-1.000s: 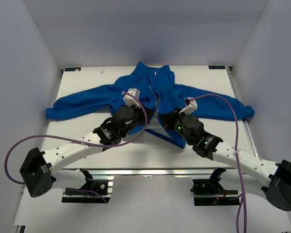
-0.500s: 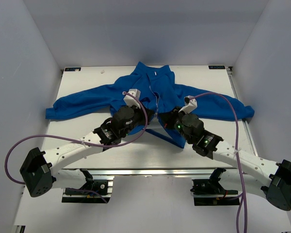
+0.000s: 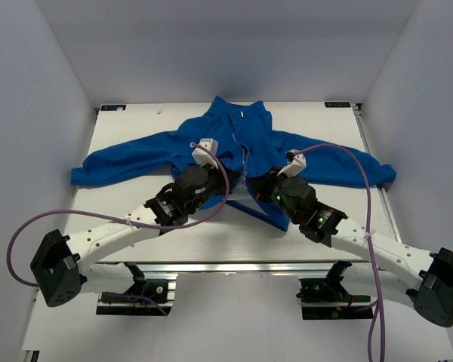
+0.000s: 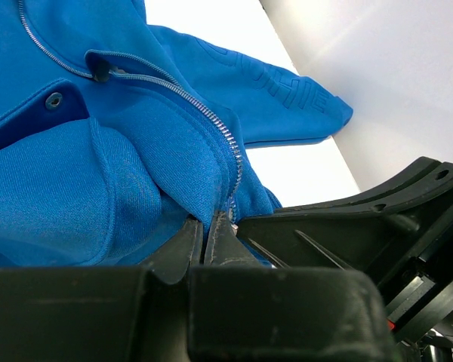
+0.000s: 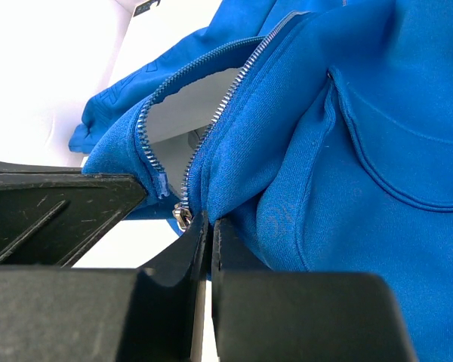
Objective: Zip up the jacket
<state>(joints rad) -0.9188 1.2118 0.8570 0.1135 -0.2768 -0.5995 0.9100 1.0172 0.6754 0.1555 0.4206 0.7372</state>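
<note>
R hand [image 5: 206,225] slightly fwd; jacket [image 3: 136,157] btm unzipped

Overhead view: soft, even light from above, sharp throughout. The white desk [image 3: 211,234] is bright without glare. Faint, soft-edged shadows lie beneath the arms [image 3: 121,226], and the back wall [image 3: 226,60] darkens toward its foot. In both wrist views the desk burns out to featureless white behind the jacket [image 4: 98,173], whose blue looks vivid and whose zipper teeth are crisp. The left gripper [image 4: 209,230] and right gripper [image 5: 210,226], close to the lens, look dark and slightly soft.
</note>
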